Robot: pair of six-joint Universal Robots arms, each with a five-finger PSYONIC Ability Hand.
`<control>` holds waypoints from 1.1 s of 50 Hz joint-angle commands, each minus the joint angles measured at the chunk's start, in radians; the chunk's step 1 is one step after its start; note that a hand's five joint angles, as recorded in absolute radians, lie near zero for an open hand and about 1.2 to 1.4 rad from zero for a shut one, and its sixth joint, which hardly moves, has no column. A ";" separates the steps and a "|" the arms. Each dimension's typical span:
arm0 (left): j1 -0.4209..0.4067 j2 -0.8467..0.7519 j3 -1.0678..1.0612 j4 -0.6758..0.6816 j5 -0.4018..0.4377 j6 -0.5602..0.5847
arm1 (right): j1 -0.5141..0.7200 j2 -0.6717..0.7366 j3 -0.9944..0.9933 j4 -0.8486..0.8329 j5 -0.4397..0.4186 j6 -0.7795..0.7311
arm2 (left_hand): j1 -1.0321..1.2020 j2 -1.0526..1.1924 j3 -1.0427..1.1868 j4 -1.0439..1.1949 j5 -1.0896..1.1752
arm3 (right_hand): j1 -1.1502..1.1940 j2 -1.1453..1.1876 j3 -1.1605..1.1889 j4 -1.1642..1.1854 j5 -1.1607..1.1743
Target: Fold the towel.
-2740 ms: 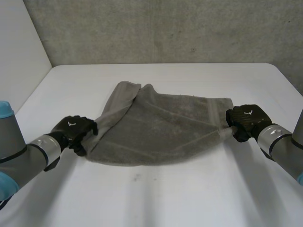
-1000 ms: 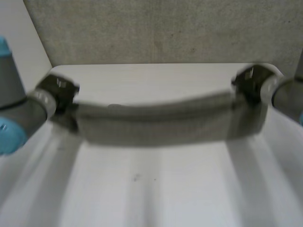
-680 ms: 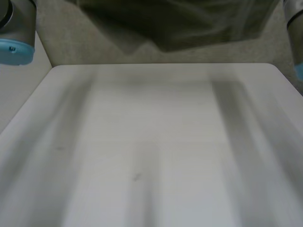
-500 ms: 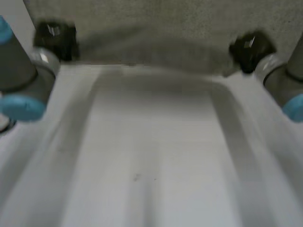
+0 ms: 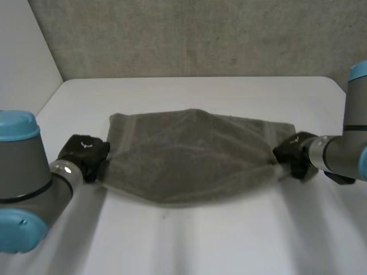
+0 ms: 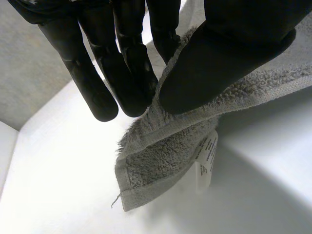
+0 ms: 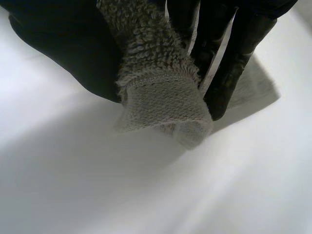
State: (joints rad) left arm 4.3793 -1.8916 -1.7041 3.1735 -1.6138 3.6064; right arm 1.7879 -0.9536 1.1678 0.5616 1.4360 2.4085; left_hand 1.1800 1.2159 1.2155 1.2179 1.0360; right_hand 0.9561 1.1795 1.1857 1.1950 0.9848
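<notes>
Stretching across the middle of the white desk (image 5: pixel 189 246), the grey towel (image 5: pixel 192 154) spans from one hand to the other, its near edge sagging to a shallow point. The left hand (image 5: pixel 85 153) pinches one end corner between thumb and straight fingers, and a small white label (image 6: pixel 207 158) hangs under that corner. The right hand (image 5: pixel 293 152) is clamped on the opposite end, with the terry bunched between thumb and fingers. A faint dark speck (image 5: pixel 165 216) marks the desk nearer than the towel. Behind the desk's far edge rises a rough grey wall (image 5: pixel 200 40), with a plain white panel (image 5: pixel 23 63) at the left.
</notes>
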 commanded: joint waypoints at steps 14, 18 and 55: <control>-0.014 0.236 -0.138 -0.191 -0.069 0.301 | -0.073 -0.246 0.300 0.089 -0.066 -0.141 | 0.216 0.180 0.181 0.178 0.186 | 0.440 0.217 0.211 0.201 0.237; -0.020 0.273 -0.138 -0.228 -0.067 0.350 | -0.071 -0.277 0.345 0.096 -0.055 -0.210 | 0.216 0.180 0.181 0.178 0.186 | 0.440 0.217 0.211 0.201 0.237; -0.047 -0.205 1.058 0.227 -0.080 0.097 | 0.030 -0.246 -0.174 -0.815 0.058 0.162 | 0.216 0.180 0.181 0.178 0.186 | 0.440 0.217 0.211 0.201 0.237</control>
State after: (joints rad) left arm 4.3293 -2.1559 -0.6515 3.2578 -1.6957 3.8520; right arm 1.8206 -1.1648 0.9466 -0.2172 1.5010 2.5422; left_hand 1.1800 1.2159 1.2156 1.2179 1.0361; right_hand 0.9561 1.1795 1.1857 1.1949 0.9850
